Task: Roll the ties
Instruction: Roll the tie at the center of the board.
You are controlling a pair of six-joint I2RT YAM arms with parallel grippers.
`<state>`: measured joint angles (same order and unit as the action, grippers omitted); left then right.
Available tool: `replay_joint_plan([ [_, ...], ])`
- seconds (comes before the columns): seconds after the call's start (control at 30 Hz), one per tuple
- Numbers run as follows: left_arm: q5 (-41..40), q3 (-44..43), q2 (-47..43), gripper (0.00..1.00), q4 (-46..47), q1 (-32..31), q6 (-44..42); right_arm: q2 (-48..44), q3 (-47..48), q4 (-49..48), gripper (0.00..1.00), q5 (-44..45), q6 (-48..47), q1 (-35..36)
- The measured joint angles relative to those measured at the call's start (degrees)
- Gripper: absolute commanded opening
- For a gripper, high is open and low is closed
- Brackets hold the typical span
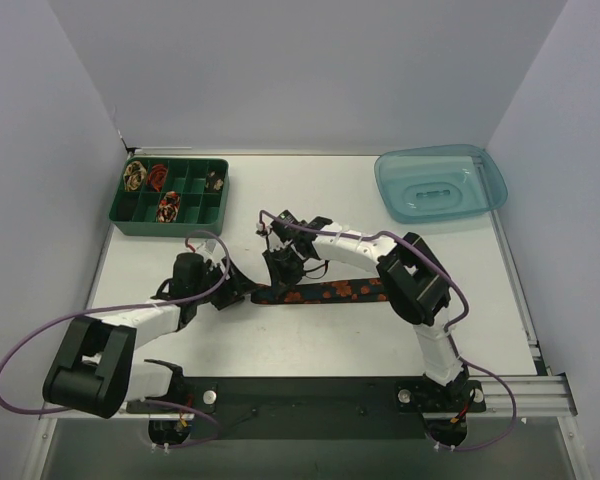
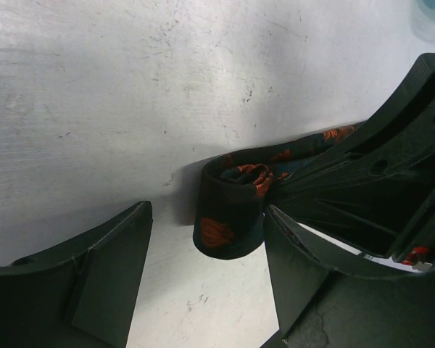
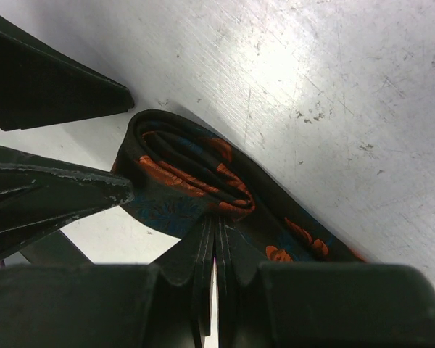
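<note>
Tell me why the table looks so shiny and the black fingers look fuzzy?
Right wrist view: glare bleaches the table, and the right fingers pinching the tie are blurry. Left wrist view: the left fingers dark and soft. Top view: even light, sharp.

Green divided tray (image 1: 170, 229) far left, translucent blue tub (image 1: 480, 190) far right, white table (image 1: 310, 190).

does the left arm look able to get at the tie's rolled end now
Probably yes: the left gripper is open right at the rolled end, nothing between; the right gripper pinches the tie close by.
</note>
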<state>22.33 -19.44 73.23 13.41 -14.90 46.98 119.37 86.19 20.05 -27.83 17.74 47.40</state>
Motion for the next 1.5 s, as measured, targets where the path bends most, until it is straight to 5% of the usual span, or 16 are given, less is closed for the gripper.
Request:
replay_joint_plan([
  [0.3,2.73,1.44,3.34,0.71,7.98,0.00,0.42,0.59,-0.22,-0.50,0.03,0.20,0.00,-0.04],
  [0.5,5.22,2.69,8.17,0.60,17.03,-0.31,0.46,1.29,0.26,-0.76,0.03,-0.63,0.02,-0.66],
  [0.93,6.67,4.55,15.08,0.09,28.48,-0.55,2.16,1.57,0.42,-0.94,0.03,-1.18,-0.04,-1.25],
  [1.2,4.42,-2.32,9.86,0.01,13.40,-1.79,-2.78,3.23,2.38,-1.22,0.03,-1.84,0.02,-1.57],
  [1.5,-7.17,-16.79,5.77,0.00,-10.67,-9.42,-12.70,5.16,3.56,-1.84,0.03,-1.95,0.26,-1.84],
])
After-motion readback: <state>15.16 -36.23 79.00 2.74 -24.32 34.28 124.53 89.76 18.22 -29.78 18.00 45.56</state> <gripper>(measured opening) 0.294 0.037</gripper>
